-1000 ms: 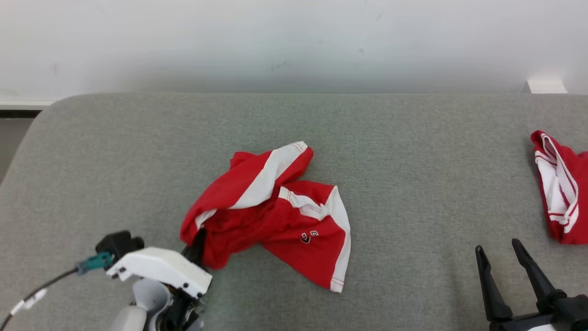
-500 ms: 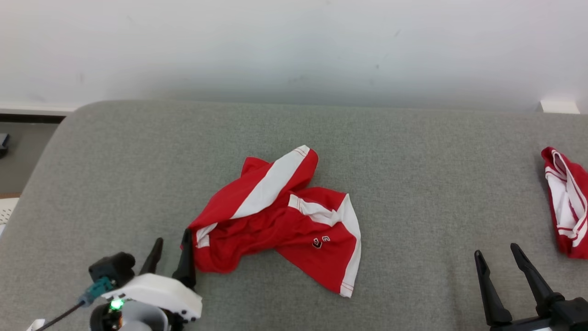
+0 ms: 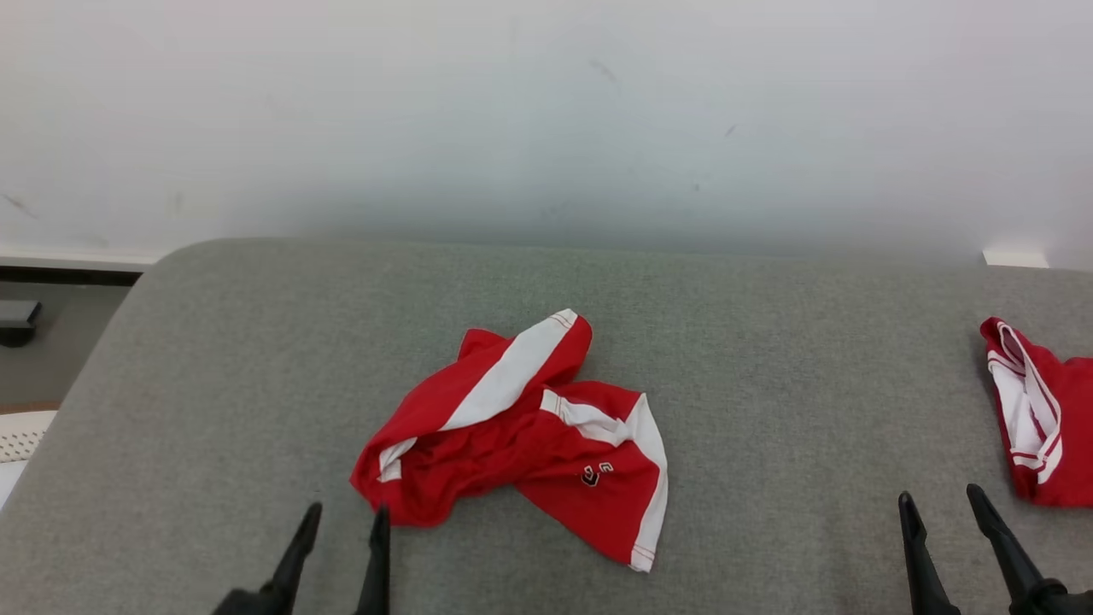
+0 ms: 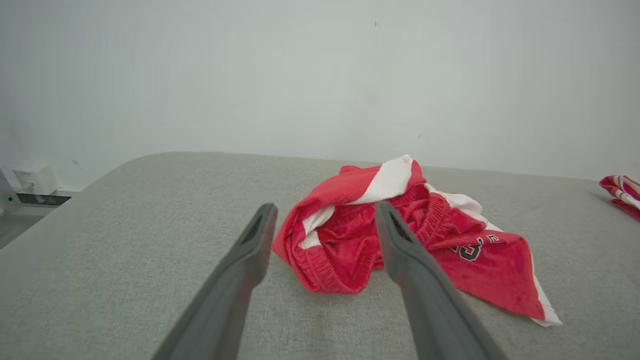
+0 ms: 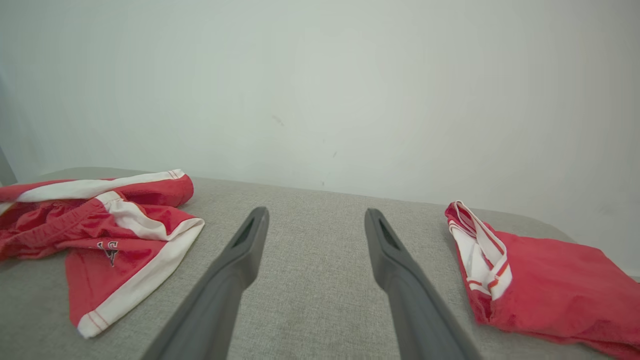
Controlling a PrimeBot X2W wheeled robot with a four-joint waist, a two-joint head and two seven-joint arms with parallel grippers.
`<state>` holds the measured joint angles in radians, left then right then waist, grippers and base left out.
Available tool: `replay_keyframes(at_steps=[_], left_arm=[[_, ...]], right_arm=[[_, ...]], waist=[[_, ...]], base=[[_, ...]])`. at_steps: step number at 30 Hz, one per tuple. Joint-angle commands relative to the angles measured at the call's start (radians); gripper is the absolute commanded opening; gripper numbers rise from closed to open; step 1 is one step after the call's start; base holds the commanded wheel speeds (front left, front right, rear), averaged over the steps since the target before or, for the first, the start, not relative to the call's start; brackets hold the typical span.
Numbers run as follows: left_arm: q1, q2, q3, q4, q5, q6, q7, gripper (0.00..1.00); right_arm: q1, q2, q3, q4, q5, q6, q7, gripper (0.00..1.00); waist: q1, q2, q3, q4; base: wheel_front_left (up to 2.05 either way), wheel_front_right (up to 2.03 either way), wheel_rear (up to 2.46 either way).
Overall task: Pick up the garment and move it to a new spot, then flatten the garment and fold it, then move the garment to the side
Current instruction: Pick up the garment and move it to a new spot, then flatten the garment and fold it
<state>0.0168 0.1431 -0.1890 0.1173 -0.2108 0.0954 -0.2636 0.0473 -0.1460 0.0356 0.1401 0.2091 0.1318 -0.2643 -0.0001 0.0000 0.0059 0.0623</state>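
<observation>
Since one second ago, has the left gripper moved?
Yes. The left gripper let go of the shorts and drew back toward the robot; it is open now, just short of them.

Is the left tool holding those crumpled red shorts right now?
No, the left tool stands open near the red shorts, with only bare grey cushion between its fingers.
</observation>
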Motion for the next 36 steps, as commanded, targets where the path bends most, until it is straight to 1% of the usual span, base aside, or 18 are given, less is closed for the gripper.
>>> replay_keyframes(at_steps=[1,7,16,27,31,36], left_arm=[[0.045,-0.016,0.016,-0.013,0.027,-0.013,0.0,1.0],[0.109,-0.05,0.056,0.02,0.062,-0.049,0.0,1.0],[0.128,-0.076,0.1,0.056,0.088,-0.083,0.0,1.0],[0.13,-0.087,0.134,0.073,0.108,-0.101,0.0,1.0],[0.126,-0.089,0.137,0.073,0.118,-0.1,0.0,1.0],[0.066,-0.09,0.122,0.071,0.114,-0.115,0.0,1.0]], right_arm=[[0.022,0.014,-0.01,-0.002,-0.012,-0.002,0.001,1.0],[0.06,0.059,-0.046,0.004,-0.016,-0.002,0.001,1.0],[0.073,0.077,-0.056,0.026,-0.019,-0.002,0.001,1.0],[0.07,0.086,-0.047,0.042,-0.017,-0.002,0.001,1.0],[0.064,0.086,-0.042,0.039,-0.02,-0.002,0.001,1.0],[0.047,0.083,-0.022,0.037,-0.019,-0.002,0.001,1.0]], waist=[[0.0001,0.0,-0.008,-0.008],[0.0001,0.0,-0.027,-0.028],[0.0001,0.0,-0.038,-0.04],[0.0001,0.0,-0.041,-0.053],[0.0001,0.0,-0.037,-0.061],[0.0001,0.0,-0.022,-0.085]], base=[[0.0,0.0,0.0],[0.0,0.0,0.0],[0.0,0.0,0.0],[0.0,0.0,0.0],[0.0,0.0,0.0],[0.0,0.0,0.0]])
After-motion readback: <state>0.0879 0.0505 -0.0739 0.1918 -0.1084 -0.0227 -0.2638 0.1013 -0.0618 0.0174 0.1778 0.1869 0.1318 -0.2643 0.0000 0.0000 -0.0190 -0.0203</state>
